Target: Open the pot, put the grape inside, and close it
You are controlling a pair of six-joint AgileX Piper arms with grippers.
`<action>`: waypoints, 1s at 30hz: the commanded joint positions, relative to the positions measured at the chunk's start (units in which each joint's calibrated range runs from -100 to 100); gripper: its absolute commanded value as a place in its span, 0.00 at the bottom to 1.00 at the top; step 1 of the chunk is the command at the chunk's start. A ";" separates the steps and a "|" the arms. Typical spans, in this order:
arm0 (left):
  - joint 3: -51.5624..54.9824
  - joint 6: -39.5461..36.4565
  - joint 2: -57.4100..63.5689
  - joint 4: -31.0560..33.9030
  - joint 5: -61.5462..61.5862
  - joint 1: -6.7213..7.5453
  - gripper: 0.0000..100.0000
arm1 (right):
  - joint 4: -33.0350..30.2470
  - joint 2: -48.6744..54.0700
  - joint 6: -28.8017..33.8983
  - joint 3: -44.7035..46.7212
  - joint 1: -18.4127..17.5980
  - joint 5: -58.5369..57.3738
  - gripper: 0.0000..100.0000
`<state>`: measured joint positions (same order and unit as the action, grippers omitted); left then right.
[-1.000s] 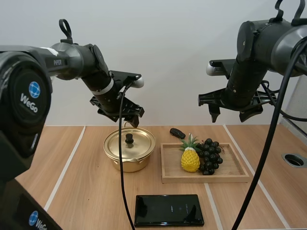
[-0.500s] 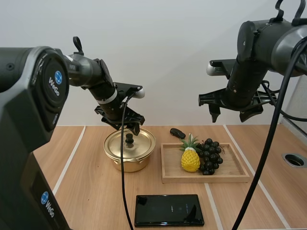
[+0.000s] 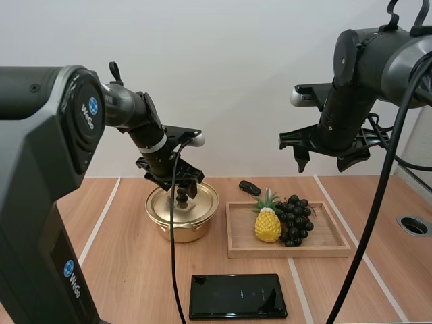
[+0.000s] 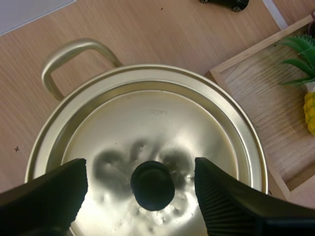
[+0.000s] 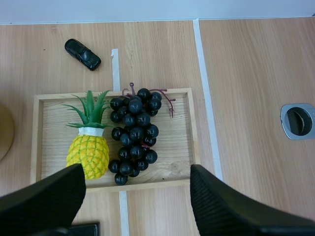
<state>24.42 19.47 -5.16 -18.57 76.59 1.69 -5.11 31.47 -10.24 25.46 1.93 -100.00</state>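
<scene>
A wooden table (image 3: pixel 121 270) is carrying the whole scene, with two black robot arms reaching in over it; the left gripper (image 4: pixel 141 172) is hanging low over a gold pot (image 3: pixel 181 228), its two fingers (image 4: pixel 44 191) standing wide apart on either side of the lid's black knob (image 4: pixel 152 185) and gripping nothing, with neither one touching the knob; the right gripper (image 3: pixel 324 156) is hovering high above a wooden tray (image 3: pixel 236 251), its fingers likewise spread wide and holding nothing. The pot is sitting just beside the tray, and its lid (image 3: pixel 202 200) is resting flat and closed on the rim; the bunch of dark grapes (image 5: pixel 134 133) is lying in the tray, touching a yellow toy pineapple (image 3: pixel 268 224) — the right gripper is looking straight down on both. By the look of things the task is only beginning: the left arm appears to be lining up to pinch the knob, while lifting the lid, moving the grapes into the pot and closing it are all waiting to be done. Counting — two arms, one tray, one pot with one lid, one flat black phone (image 3: pixel 237 295) lying on the table on the near side of the tray, one pineapple, one bunch of grapes, one small black toy car (image 3: pixel 250 187) lying just behind the tray, and one round metal grommet (image 3: pixel 413 225) sitting in the tabletop, well apart from the rest.
</scene>
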 commanded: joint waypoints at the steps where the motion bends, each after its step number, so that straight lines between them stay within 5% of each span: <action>1: 0.19 0.37 -0.07 -1.06 -0.73 0.16 1.00 | -0.45 0.41 0.11 0.03 0.25 0.00 1.00; 4: 0.19 0.37 -0.07 -1.06 -0.73 0.16 0.95 | -0.45 0.41 0.11 0.03 0.25 0.00 1.00; 6: 0.19 0.37 -0.07 -1.06 -0.29 0.16 0.56 | -0.45 0.41 0.11 0.03 0.25 0.00 1.00; 8: 0.19 -0.73 -0.07 -1.06 0.41 0.16 0.08 | -0.45 0.41 0.11 0.03 0.25 0.00 1.00; 9: 0.19 -1.23 -0.07 -1.06 0.77 0.16 0.00 | -0.45 0.41 0.11 0.03 0.25 0.00 1.00; 30: -3.54 -3.07 5.69 -0.93 -0.44 0.16 0.00 | -0.45 0.41 0.11 0.03 0.25 0.00 1.00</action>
<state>22.64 17.80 -1.62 -19.53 76.87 1.76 -5.11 31.47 -10.24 25.46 1.93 -100.00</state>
